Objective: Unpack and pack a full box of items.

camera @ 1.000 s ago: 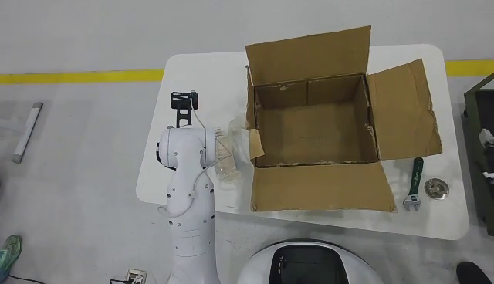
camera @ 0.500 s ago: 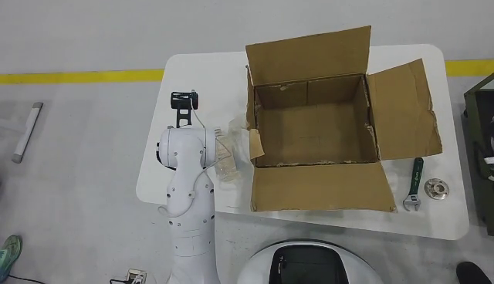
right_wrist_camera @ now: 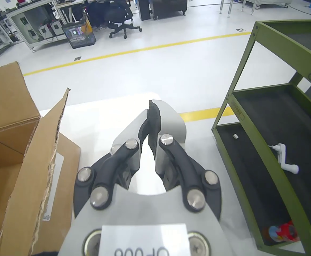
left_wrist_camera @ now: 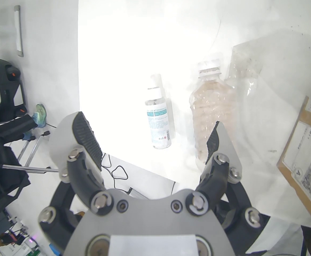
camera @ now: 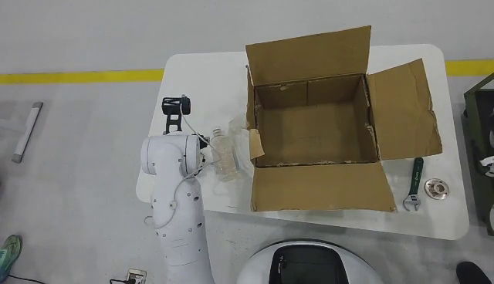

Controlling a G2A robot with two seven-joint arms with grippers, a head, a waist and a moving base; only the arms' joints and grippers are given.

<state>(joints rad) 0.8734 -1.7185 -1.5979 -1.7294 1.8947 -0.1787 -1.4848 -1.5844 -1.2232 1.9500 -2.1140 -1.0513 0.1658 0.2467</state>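
An open cardboard box [camera: 312, 133] stands on the white table [camera: 201, 76], its inside bare and all flaps [camera: 320, 187] folded out. A clear plastic bottle [camera: 225, 154] lies just left of the box, beside my left arm [camera: 171, 168]. In the left wrist view my left gripper [left_wrist_camera: 152, 137] hangs open above the table edge, with nothing between its fingers. Beyond it lie a small spray bottle [left_wrist_camera: 157, 115] and the clear bottle [left_wrist_camera: 211, 113], next to a crumpled plastic bag [left_wrist_camera: 244, 81]. My right gripper [right_wrist_camera: 151, 118] is shut and holds nothing, beside the box [right_wrist_camera: 11, 147].
A green-handled wrench [camera: 414, 184] and a round metal part [camera: 436, 189] lie at the table's right front. A green shelf cart [right_wrist_camera: 278, 123] stands right of the table, holding a white crank and a small red item. A box flap [left_wrist_camera: 304, 158] lies near the bottles.
My left arm has drawn back to the left, away from the box, uncovering more of the clear bottle. The box, wrench and round part have not moved.
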